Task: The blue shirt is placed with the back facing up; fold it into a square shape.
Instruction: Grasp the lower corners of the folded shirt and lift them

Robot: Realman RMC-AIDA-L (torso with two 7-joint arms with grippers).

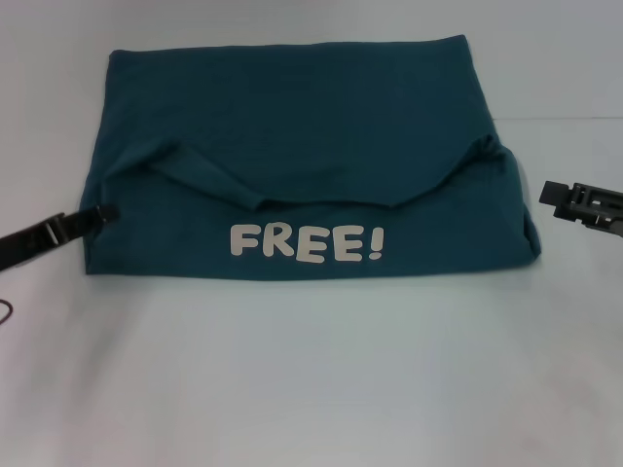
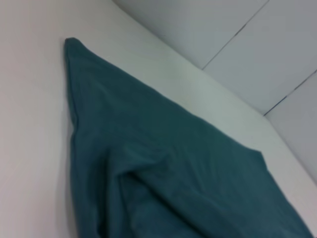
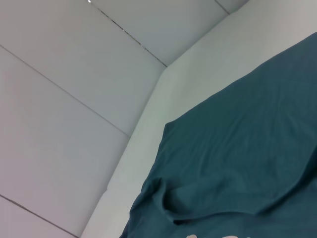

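Observation:
The blue shirt [image 1: 292,107] lies on the white table as a wide rectangle. Its near part is turned over, so the white "FREE!" lettering [image 1: 307,243] faces up along the front edge, and a curved fold edge runs above it. My left gripper [image 1: 107,212] comes in low from the left, with its tip hovering above the shirt's left edge. Off to the right, my right gripper [image 1: 545,193] hovers a short gap away from the shirt's right edge. The left wrist view shows the shirt [image 2: 173,163] as creased cloth; the right wrist view shows the shirt [image 3: 247,148] with a fold.
White table [image 1: 311,370] stretches wide in front of the shirt and narrower at both sides. A thin dark cable loop [image 1: 5,311] shows at the left border. Pale panelled walls [image 3: 74,99] stand behind the table.

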